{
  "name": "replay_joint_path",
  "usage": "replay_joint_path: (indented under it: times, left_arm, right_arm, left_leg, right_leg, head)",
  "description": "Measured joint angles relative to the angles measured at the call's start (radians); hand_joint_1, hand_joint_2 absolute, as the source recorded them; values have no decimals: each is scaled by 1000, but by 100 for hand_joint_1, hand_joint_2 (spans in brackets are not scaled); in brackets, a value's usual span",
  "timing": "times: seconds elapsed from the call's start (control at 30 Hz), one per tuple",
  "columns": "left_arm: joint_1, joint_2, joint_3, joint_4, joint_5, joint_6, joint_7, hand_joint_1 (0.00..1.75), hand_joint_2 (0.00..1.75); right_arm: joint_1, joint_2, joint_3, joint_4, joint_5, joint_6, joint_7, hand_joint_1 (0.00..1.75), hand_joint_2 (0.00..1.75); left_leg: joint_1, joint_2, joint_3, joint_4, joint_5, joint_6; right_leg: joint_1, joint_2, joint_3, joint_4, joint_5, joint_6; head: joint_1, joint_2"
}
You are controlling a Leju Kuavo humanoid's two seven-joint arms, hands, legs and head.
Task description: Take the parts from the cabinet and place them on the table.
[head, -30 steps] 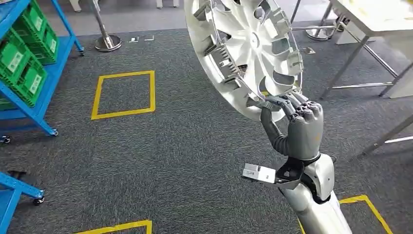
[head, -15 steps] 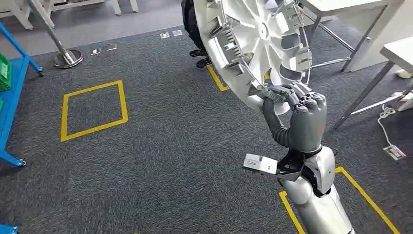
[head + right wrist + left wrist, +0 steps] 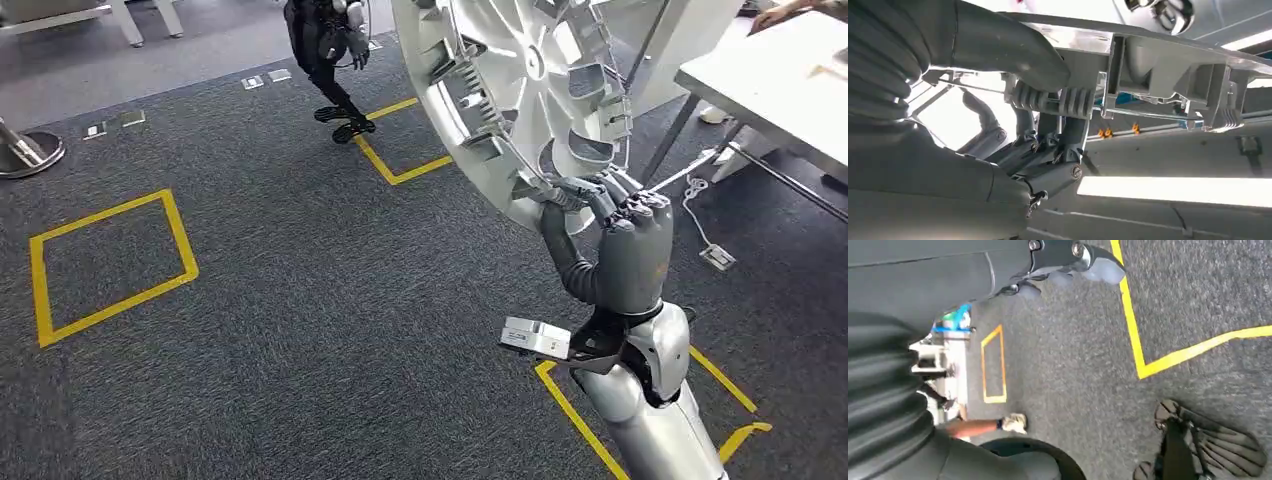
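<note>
Silver plastic wheel cover (image 3: 520, 100), a large round disc with spoke cut-outs and clip tabs along its edge, is carried high in front of the robot, at about 12 to 1 o'clock in the head view. It stands tilted on its edge, with the ribbed inner side turned toward the camera. The robot's right hand (image 3: 615, 250) holds it only at the lowest part of the rim: the dark fingers (image 3: 600, 205) are clamped over the edge and the thick thumb presses from the other side. In the right wrist view the fingers (image 3: 1058, 100) lie against a thin wire ring and a clip tab of the cover (image 3: 1168, 65).

The white bench (image 3: 770, 80) stands at about 2 o'clock, well apart from the cover. A person's hand (image 3: 790, 12) rests at its far corner.

The step in hand seems to be the carrying toward the bench. To do it well, the grip should remain firm, because so large a disc held at one point of the rim can swing or turn around the fingers. The robot should likely approach slowly, bring the cover above a bare part of the bench, lower it flat and release only when it rests.

The left hand (image 3: 893, 405) hangs toward the grey carpet (image 3: 1073, 365); one cannot tell how its fingers stand.
</note>
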Motion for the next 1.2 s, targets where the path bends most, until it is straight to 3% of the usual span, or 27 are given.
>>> replay_joint_path:
  times: [0.03, 0.1, 0.13, 0.17, 0.3, 0.33, 0.37, 0.4, 0.47, 0.5, 0.53, 0.57, 0.6, 0.63, 0.67, 0.8, 0.83, 0.87, 0.9, 0.97, 1.0, 1.03, 1.07, 1.1, 1.13, 1.17, 1.2]
  left_arm:
    - [0, 0, 0, 0, 0, 0, 1, 0, 175]
    - [-3, -1, 0, 0, -2, 0, 1, 0, 175]
    - [-4, -2, 0, 0, -2, -1, 1, 0, 175]
    - [-5, -2, 0, 0, -2, -5, 1, 0, 175]
    - [-14, -4, 0, -1, -2, -9, 4, 0, 175]
    - [-18, -3, 0, -2, -4, -9, 15, 0, 175]
    - [-19, -3, 0, -2, -8, -9, 15, 0, 175]
    - [-19, -3, 0, -2, -11, -9, 11, 0, 175]
    - [-13, -1, 0, -1, -13, -8, 4, 0, 175]
    - [-9, 0, 0, -1, -15, -8, 4, 0, 175]
    - [-5, 1, 0, 0, -16, -8, 5, 0, 175]
    - [-2, 2, 0, 0, -16, -8, 7, 0, 175]
    - [-2, 4, 0, 0, -16, -8, 7, 0, 175]
    - [-2, 5, 0, 0, -16, -8, 7, 0, 175]
    - [-1, 5, 0, 1, -16, -7, 7, 0, 175]
    - [-4, 4, 2, 1, -10, -7, -11, 0, 175]
    - [-5, 3, 2, 1, -8, -8, -4, 0, 175]
    - [-6, 3, 2, 0, -5, -10, -2, 0, 175]
    - [-5, 2, 2, 0, -1, -14, -2, 0, 175]
    - [-3, 1, 3, 0, 1, -18, -2, 0, 175]
    - [-3, 1, 4, 0, 2, -18, -1, 0, 175]
    - [-4, 1, 4, 0, 2, -18, -2, 0, 175]
    - [-5, 1, 4, 0, 2, -18, -2, 0, 175]
    - [-7, 0, 4, 0, 2, -19, -2, 0, 175]
    - [-8, 0, 4, 0, 2, -20, -2, 0, 175]
    - [-8, -1, 4, 0, 1, -21, -2, 0, 175]
    - [-8, -1, 4, 0, -1, -21, -2, 0, 175]
  right_arm:
    - [2, 0, 0, 0, 0, 0, 1, 175, 175]
    - [3, 0, 0, 0, 0, -2, 2, 175, 175]
    - [3, 0, 0, -1, 0, -3, 2, 175, 175]
    - [4, 0, 0, -1, 0, -5, 2, 175, 175]
    - [12, -1, -5, -10, 0, -9, 2, 175, 175]
    - [17, 0, -6, -14, 3, -8, 4, 175, 175]
    - [15, -1, -8, -16, 5, -6, 5, 175, 175]
    - [15, 0, -8, -16, 6, -6, 5, 175, 175]
    - [20, 0, -9, -16, 11, -6, 5, 175, 175]
    - [24, 0, -10, -16, 12, -6, 6, 175, 175]
    - [30, 0, -11, -16, 15, -7, 7, 175, 175]
    - [34, 0, -13, -16, 20, -7, 9, 175, 175]
    - [37, 0, -15, -16, 24, -8, 11, 175, 175]
    - [40, 0, -16, -17, 30, -9, 15, 175, 175]
    - [43, 0, -18, -18, 35, -11, 20, 175, 175]
    - [52, 0, -28, -18, 51, -21, 24, 175, 175]
    - [53, 0, -32, -18, 51, -22, 24, 175, 175]
    - [50, 0, -35, -18, 51, -23, 24, 175, 175]
    - [47, 0, -35, -18, 53, -23, 23, 175, 175]
    - [47, 0, -35, -16, 58, -23, 21, 175, 175]
    - [46, 0, -35, -13, 62, -23, 20, 175, 175]
    - [46, 0, -35, -10, 64, -23, 20, 175, 175]
    - [45, 0, -35, -8, 66, -23, 21, 175, 175]
    - [44, 0, -35, -7, 68, -23, 21, 175, 175]
    - [42, 0, -35, -7, 70, -24, 23, 175, 175]
    - [39, 0, -35, -7, 72, -25, 24, 175, 175]
    - [38, 0, -35, -7, 74, -26, 24, 175, 175]
  left_leg:
    - [-1, 13, 1, 1, -2, 0]
    - [-2, 37, 8, 2, -8, -2]
    - [-4, 48, 14, 3, -12, -5]
    - [-12, 58, 15, 4, -16, -11]
    - [-13, 105, 30, -4, -22, -31]
    - [-7, 62, 27, 6, -32, -40]
    - [-6, 2, 11, 45, -59, -42]
    - [-4, -26, -22, 118, -97, -44]
    - [-3, -38, -100, 274, -159, -47]
    - [-3, -38, -124, 313, -161, -48]
    - [-3, -39, -121, 296, -133, -48]
    - [-1, -41, -100, 238, -90, -48]
    - [2, -52, -61, 146, -37, -48]
    - [7, -80, -21, 55, 7, -49]
    - [12, -137, -5, 18, -10, -51]
    - [2, -92, -1, 12, 1, -23]
    - [8, -77, 0, 4, 8, -12]
    - [6, -65, 1, 1, 8, -6]
    - [4, -53, 0, 1, 8, -3]
    - [0, -23, -2, 2, 6, 1]
    - [0, -7, -2, 3, 5, 2]
    - [0, 7, -1, 3, 3, 2]
    - [0, 20, 0, 3, 2, 2]
    - [0, 32, 2, 4, 0, 0]
    - [-1, 44, 5, 4, -2, -2]
    - [-3, 53, 9, 5, -5, -6]
    - [-9, 63, 9, 5, -8, -12]
  right_leg:
    - [0, -2, 16, -31, 25, -2]
    - [3, -19, 107, -194, 103, -10]
    - [11, -71, 166, -295, 136, -20]
    - [24, -115, 177, -318, 119, -33]
    - [24, -56, 169, -328, 130, -48]
    - [11, -44, 176, -336, 136, -53]
    - [8, -31, 176, -337, 137, -57]
    - [6, -19, 176, -337, 137, -60]
    - [6, 11, 176, -336, 137, -62]
    - [6, 28, 176, -335, 137, -62]
    - [6, 47, 177, -334, 137, -61]
    - [4, 64, 177, -333, 136, -60]
    - [2, 81, 178, -329, 135, -56]
    - [-1, 94, 177, -324, 132, -52]
    - [1, 105, 172, -320, 131, -44]
    - [-6, 150, 159, -327, 145, -14]
    - [-7, 123, 155, -320, 139, -13]
    - [2, 53, 143, -290, 118, -10]
    - [3, 18, 112, -224, 78, -6]
    - [2, 1, 33, -56, 5, -2]
    - [1, 0, 8, -1, -8, -2]
    - [1, -1, 10, -5, 6, -2]
    - [2, -4, 37, -56, 38, -4]
    - [3, -11, 89, -148, 81, -7]
    - [6, -38, 150, -255, 121, -13]
    - [15, -96, 183, -327, 119, -22]
    - [20, -89, 183, -328, 123, -29]
  head:
    - [0, 0]
    - [0, 0]
    - [0, 0]
    - [-1, 0]
    - [-2, 0]
    - [-2, 0]
    - [-3, 0]
    - [-7, 0]
    - [-8, 0]
    - [-7, 0]
    - [-8, 0]
    - [-8, 0]
    - [-8, 0]
    - [-8, 0]
    - [-8, 0]
    - [-9, 0]
    - [-8, 0]
    - [-2, 0]
    - [0, 0]
    - [0, 0]
    - [0, 0]
    - [0, 0]
    - [0, 0]
    - [0, 0]
    - [1, 0]
    - [0, 0]
    - [-2, 0]
